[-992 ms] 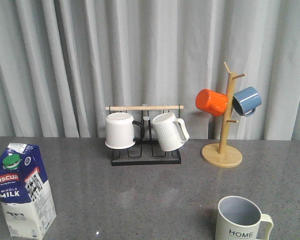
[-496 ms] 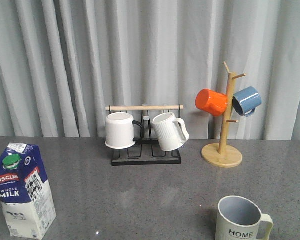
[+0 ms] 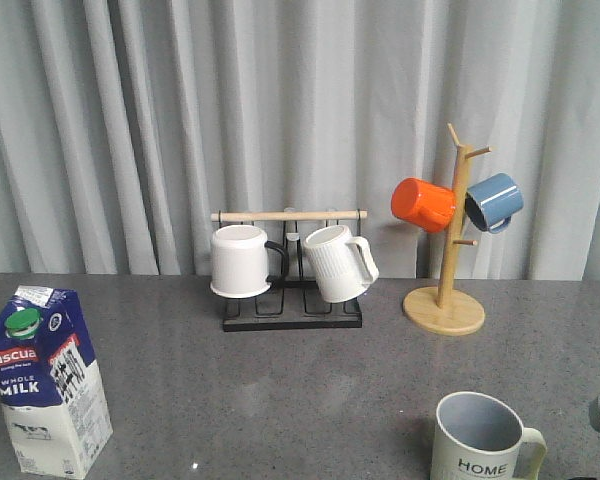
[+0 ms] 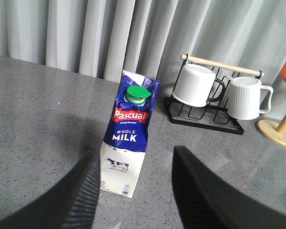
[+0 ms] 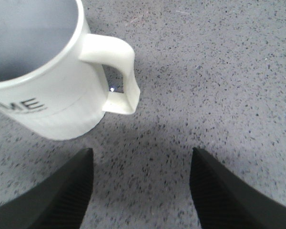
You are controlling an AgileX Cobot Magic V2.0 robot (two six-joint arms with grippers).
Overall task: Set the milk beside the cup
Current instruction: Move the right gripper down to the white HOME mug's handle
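Grey speckled table [image 3: 280,380] before pleated grey curtains [image 3: 280,110]; milk [image 3: 46,380] and cup [image 3: 480,440] stand well apart; both the left gripper [image 4: 136,191] and the right gripper [image 5: 140,186] are spread, empty.

Bench [image 3: 280,390]: grey speckled stone-look top, running back to a grey curtain.
Milk [image 3: 46,381]: upright at the front left corner.
Cup [image 3: 483,439]: upright at the front right, handle to the right, well apart from the milk.
Black wire rack [image 3: 292,316]: centre rear.
Wooden mug tree [image 3: 444,309]: round base at rear right.
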